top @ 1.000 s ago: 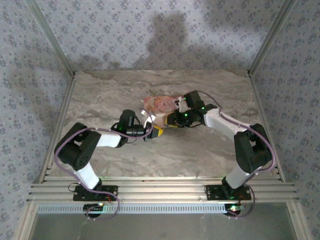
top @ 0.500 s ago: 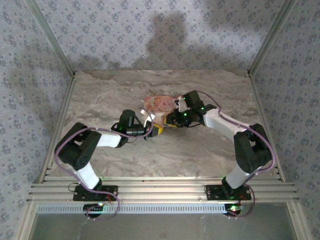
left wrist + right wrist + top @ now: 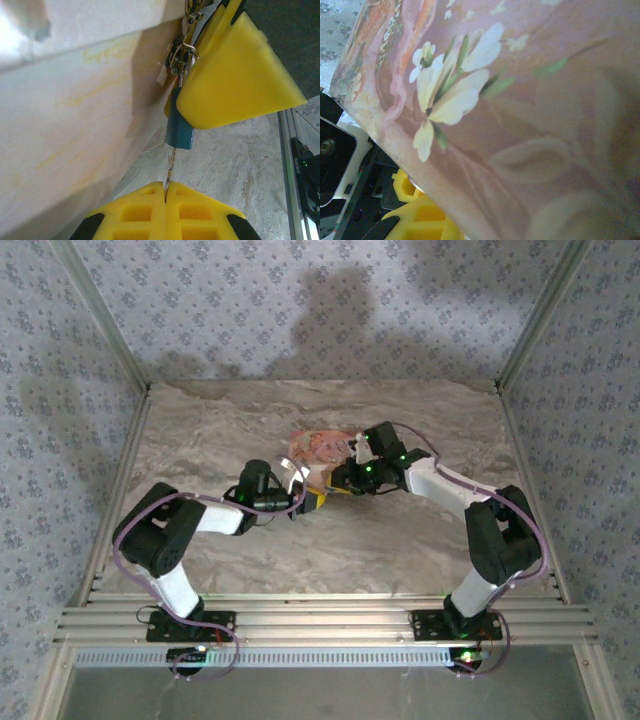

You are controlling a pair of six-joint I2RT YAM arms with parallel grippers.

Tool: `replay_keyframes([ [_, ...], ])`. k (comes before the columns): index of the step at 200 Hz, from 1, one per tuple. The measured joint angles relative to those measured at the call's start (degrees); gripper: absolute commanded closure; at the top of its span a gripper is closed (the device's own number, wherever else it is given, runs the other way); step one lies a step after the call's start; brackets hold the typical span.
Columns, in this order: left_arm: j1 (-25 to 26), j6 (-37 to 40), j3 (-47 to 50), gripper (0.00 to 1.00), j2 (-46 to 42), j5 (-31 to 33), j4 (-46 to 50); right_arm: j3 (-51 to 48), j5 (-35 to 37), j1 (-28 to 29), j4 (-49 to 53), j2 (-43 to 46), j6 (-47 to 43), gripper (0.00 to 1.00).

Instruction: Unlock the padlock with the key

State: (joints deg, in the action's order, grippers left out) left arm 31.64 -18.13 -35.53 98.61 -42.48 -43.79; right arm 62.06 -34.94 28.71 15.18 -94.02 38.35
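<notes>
1. The left hand (image 3: 165, 192) is pinched fully together on the key (image 3: 170, 170). The key's thin blade runs up from the fingertips into the underside of the padlock (image 3: 178, 127).
2. The small blue padlock hangs by its shackle (image 3: 183, 60) from a metal fitting on the side of the pink flowery box (image 3: 520, 100), around the middle of the worktop (image 3: 420, 550).
3. The right hand (image 3: 338, 483) is at the same spot, with one yellow finger (image 3: 235, 85) lying against the padlock's upper part. I cannot tell whether this hand is gripping the padlock, gripping the box or just resting there.
4. Progress, as I judge it: the key is in hand and appears to be seated in the keyhole. Still to do are the turn of the key and the release of the shackle, which does not look sprung, though its top is partly hidden.
</notes>
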Motion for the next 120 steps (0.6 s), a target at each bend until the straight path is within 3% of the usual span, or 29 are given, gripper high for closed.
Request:
replay_keyframes([
  [120, 2.78, -6.62, 3.45, 1.00, 0.07, 10.05, -7.37, -0.02, 3.26, 0.94, -1.18, -0.28, 0.90, 1.00],
])
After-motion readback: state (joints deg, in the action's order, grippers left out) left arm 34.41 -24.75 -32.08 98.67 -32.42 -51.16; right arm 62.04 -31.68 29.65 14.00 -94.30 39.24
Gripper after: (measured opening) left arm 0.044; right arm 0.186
